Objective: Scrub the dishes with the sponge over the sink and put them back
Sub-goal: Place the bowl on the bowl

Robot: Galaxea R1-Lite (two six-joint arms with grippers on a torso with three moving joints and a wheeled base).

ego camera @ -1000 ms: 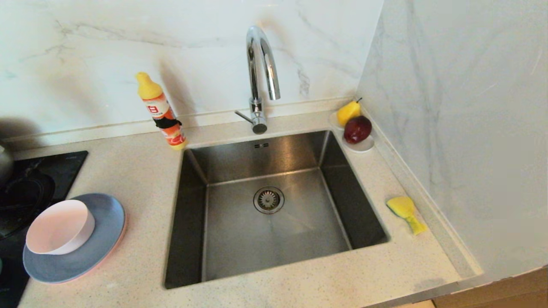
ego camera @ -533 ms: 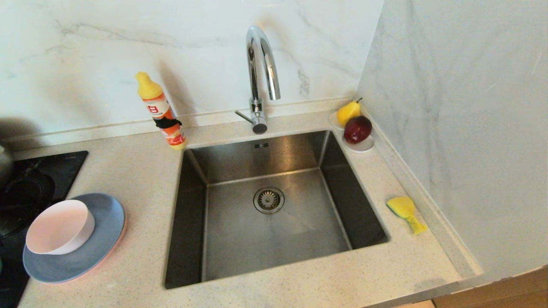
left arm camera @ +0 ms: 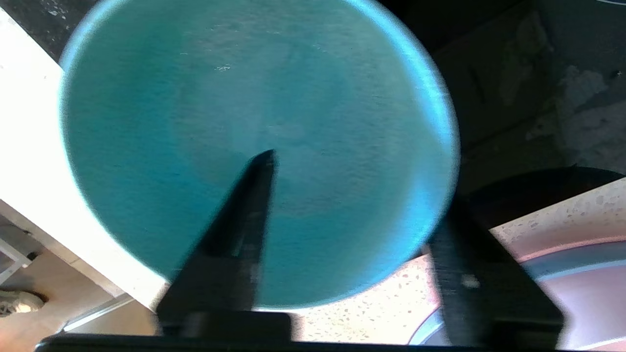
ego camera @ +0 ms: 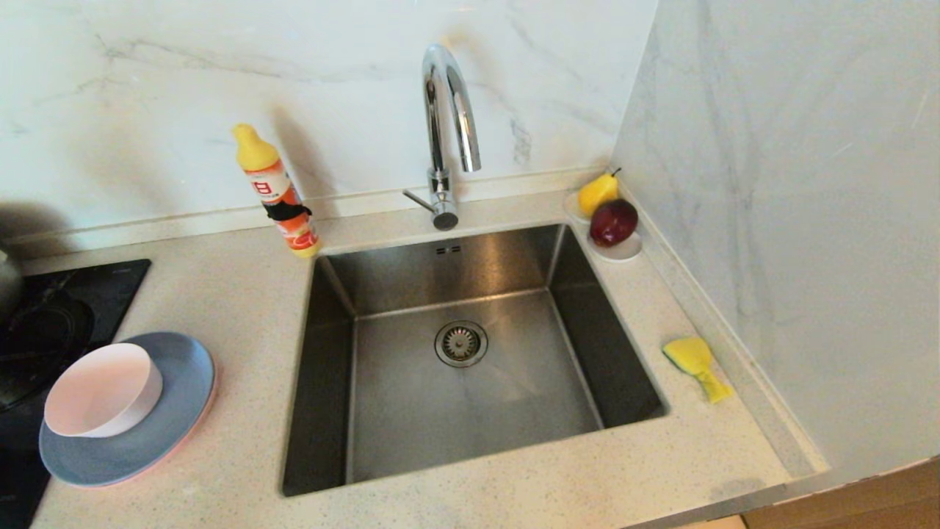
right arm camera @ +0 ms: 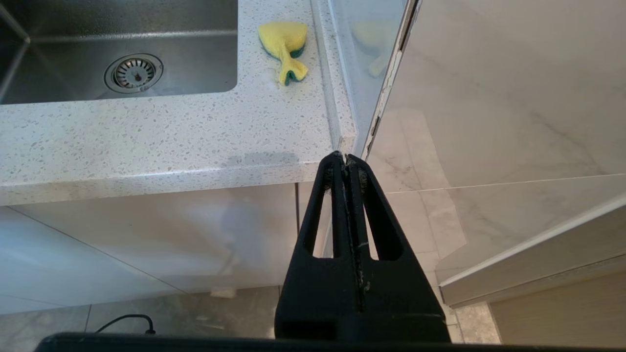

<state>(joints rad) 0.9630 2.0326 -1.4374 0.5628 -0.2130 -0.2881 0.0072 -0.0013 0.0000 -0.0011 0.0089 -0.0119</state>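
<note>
A teal bowl (left arm camera: 254,122) fills the left wrist view. My left gripper (left arm camera: 359,183) is open astride its rim, one finger (left arm camera: 244,215) inside the bowl and the other outside the wall. Neither the gripper nor this bowl shows in the head view. A pale pink bowl (ego camera: 103,389) sits on a grey-blue plate (ego camera: 180,397), which lies on a pink plate (ego camera: 211,406) left of the sink (ego camera: 411,419). The yellow sponge (ego camera: 696,365) (right arm camera: 284,46) lies on the counter right of the sink. My right gripper (right arm camera: 346,157) hangs shut and empty higher than the counter, just out past its front right corner.
A chrome tap (ego camera: 448,125) rises behind the sink, with an orange soap bottle (ego camera: 279,191) to its left. A white saucer (ego camera: 624,251) with a pear and a red fruit sits in the back right corner. A black cooktop (ego camera: 44,323) is at far left and a marble wall (ego camera: 793,220) at right.
</note>
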